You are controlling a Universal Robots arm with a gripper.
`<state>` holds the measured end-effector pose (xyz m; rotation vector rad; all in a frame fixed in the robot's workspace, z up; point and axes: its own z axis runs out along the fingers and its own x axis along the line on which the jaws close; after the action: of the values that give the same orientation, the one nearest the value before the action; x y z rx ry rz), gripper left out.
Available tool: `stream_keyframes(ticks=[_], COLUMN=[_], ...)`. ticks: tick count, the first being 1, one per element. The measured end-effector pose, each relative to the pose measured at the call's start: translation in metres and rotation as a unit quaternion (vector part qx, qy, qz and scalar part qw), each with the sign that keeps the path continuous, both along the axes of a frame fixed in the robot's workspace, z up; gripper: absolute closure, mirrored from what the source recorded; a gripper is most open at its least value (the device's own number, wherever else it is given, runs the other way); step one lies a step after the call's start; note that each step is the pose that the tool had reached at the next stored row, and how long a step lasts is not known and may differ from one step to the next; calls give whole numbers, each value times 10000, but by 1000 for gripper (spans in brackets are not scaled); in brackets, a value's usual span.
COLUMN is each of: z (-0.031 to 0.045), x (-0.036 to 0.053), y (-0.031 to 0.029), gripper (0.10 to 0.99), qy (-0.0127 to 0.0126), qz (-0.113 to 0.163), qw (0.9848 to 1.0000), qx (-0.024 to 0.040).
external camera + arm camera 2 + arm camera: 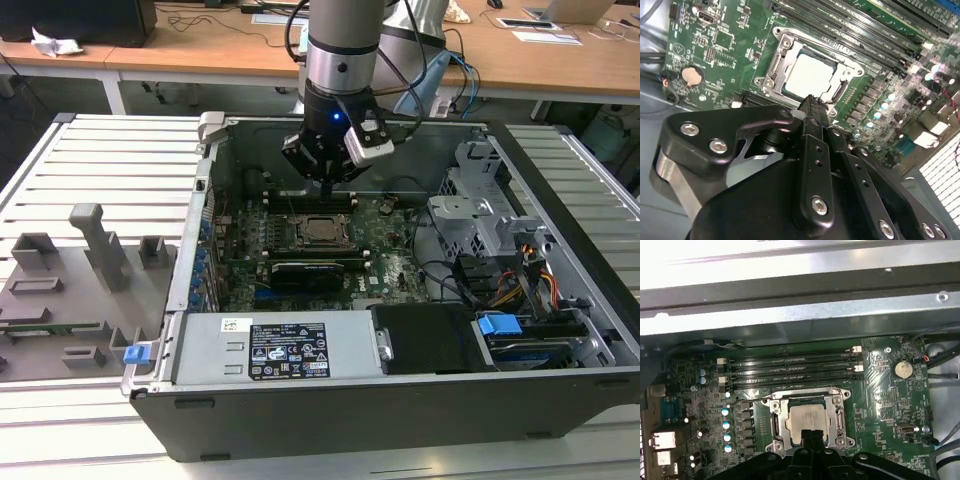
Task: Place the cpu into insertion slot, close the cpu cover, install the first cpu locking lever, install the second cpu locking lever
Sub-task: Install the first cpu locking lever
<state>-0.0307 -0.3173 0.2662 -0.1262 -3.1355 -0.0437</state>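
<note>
We are seeing the claw (812,101) pinched shut (gripping nothing) beside the cpu cover (775,64), which is framing the cpu (810,76).

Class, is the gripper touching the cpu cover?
Cannot tell: in the second wrist view the gripper overlaps the cpu cover at its edge, hiding any contact or gap.

One cpu (807,416), one cpu cover (840,415) (metal frame).

The cpu (810,75), a pale silver-grey square, lies flat in the insertion slot (299,232); the cpu cover (778,423), a thin silver frame, lies lowered around it.
</note>
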Motion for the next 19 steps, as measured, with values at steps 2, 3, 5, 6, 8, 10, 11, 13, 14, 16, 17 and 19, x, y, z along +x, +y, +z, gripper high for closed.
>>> stream_keyframes(ticks=[2, 3, 5, 6, 8, 10, 11, 13, 14, 16, 17, 19], z=[0, 0, 0, 0, 0, -1, -2, -2, -5, -9, -11, -18], x=[0, 0, 0, 0, 0, 0, 0, -1, -5, -35, -47, -66], y=[0, 0, 0, 0, 0, 0, 0, 0, 0, 0, 0, 3], gripper=[980, 980, 980, 980, 980, 980, 980, 980, 980, 980, 980, 980], qy=[0, 0, 0, 0, 0, 0, -1, 0, -1, -7, -9, -10], qz=[171, 249, 378, 458, 552, 754, 901, 1041, 1051, 1050, 1044, 925], qw=[9999, 9997, 9993, 9990, 9985, 9972, 9959, 9946, 9945, 9945, 9945, 9957], qx=[0, 0, 0, 0, 0, 0, 0, 0, 1, 1, 1, 0])
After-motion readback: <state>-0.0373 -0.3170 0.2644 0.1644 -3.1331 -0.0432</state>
